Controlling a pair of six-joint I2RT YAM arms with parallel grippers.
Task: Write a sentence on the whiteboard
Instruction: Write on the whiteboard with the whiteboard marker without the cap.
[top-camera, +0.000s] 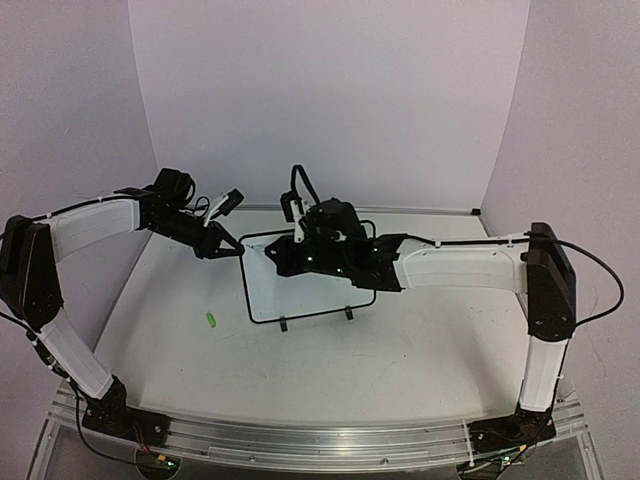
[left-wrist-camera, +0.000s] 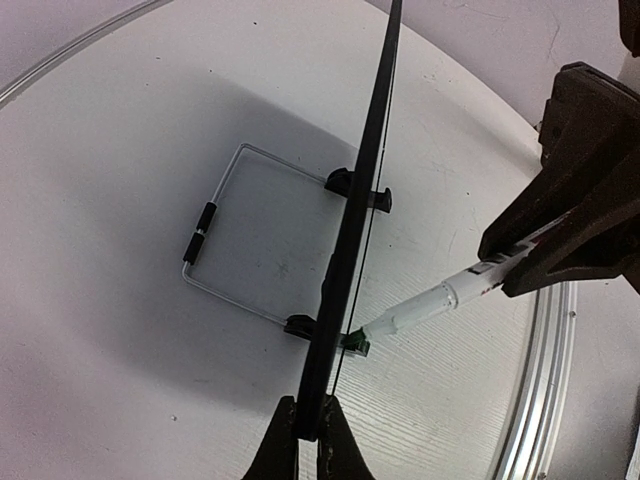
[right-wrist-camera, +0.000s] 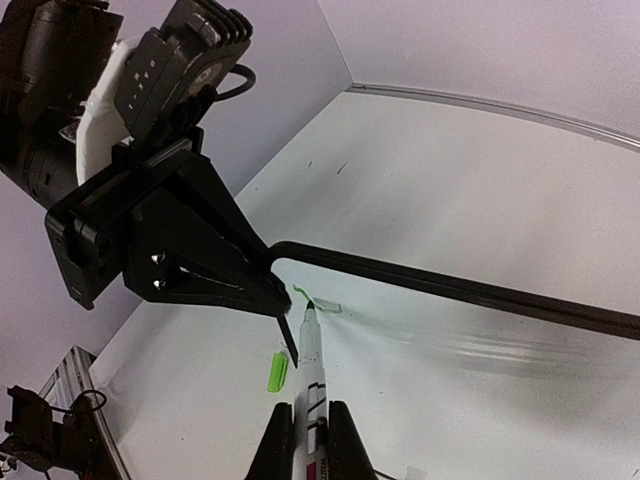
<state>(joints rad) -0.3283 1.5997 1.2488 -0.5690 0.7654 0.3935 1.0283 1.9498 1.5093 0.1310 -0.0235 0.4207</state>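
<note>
The whiteboard (top-camera: 300, 295) sits mid-table, between the two arms, its two small black feet on the edge nearest me. From the left wrist camera I see it edge-on, a thin black line running up the frame, so it is raised off the table; I cannot tell how steeply.

A short green stroke (right-wrist-camera: 300, 293) shows on the white surface close to the board's top left corner, just beside the marker tip. I cannot read it as a letter from here.

The marker (right-wrist-camera: 311, 365) points at the board with its green tip at the surface; whether it actually touches I cannot tell. The right claw (right-wrist-camera: 312, 410) is clamped on the marker's barrel, one finger on each side.

The left claw (left-wrist-camera: 308, 415) is closed on the board's black frame at that same top left corner, pinching the edge between its fingers.

Behind the board, the left wrist camera shows a bent wire stand (left-wrist-camera: 198, 235) lying flat on the table (top-camera: 420, 340). A small green cap (top-camera: 211, 320) lies on the table to the left of the board, apart from it.
</note>
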